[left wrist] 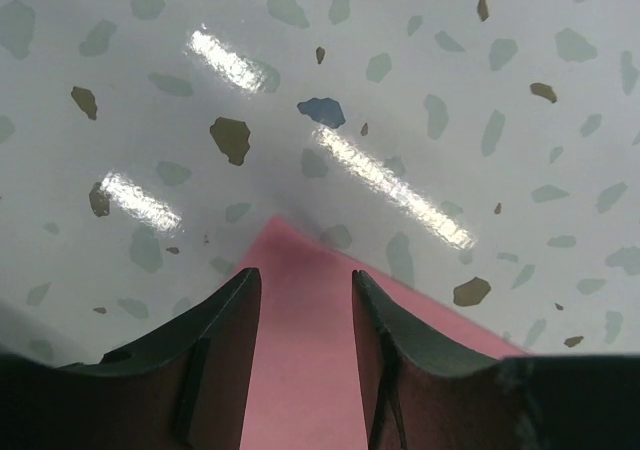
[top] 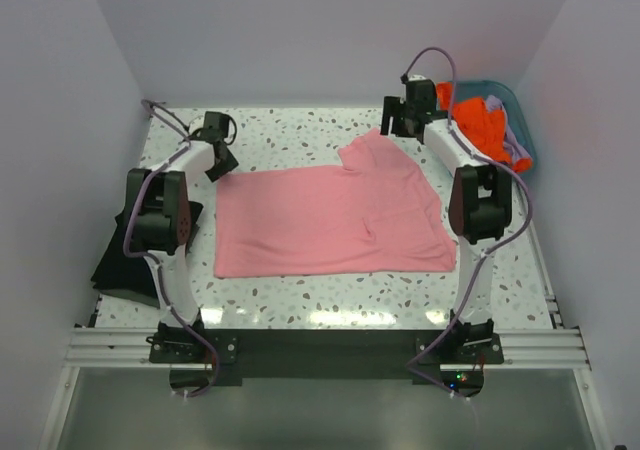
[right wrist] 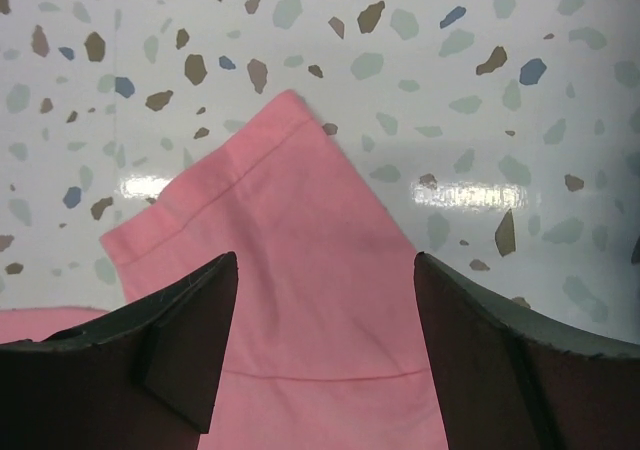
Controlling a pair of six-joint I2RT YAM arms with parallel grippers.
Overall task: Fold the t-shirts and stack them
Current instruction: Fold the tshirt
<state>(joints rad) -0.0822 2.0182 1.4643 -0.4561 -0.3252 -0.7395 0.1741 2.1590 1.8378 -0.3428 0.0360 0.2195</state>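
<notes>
While the salmon-pink t-shirt (top: 320, 220) lay flat for folding, left gripper (left wrist: 305, 280) and right gripper (right wrist: 325, 270) hovered open, empty, over its far corners.

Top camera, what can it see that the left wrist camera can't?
Only the top camera shows the whole salmon-pink t-shirt spread out, the black t-shirt at the left, and the teal plastic basket holding the bright orange t-shirt. Only the left wrist camera shows the left gripper close up, open over one pink corner. Both show the pink shirt on the speckled white table.
</notes>
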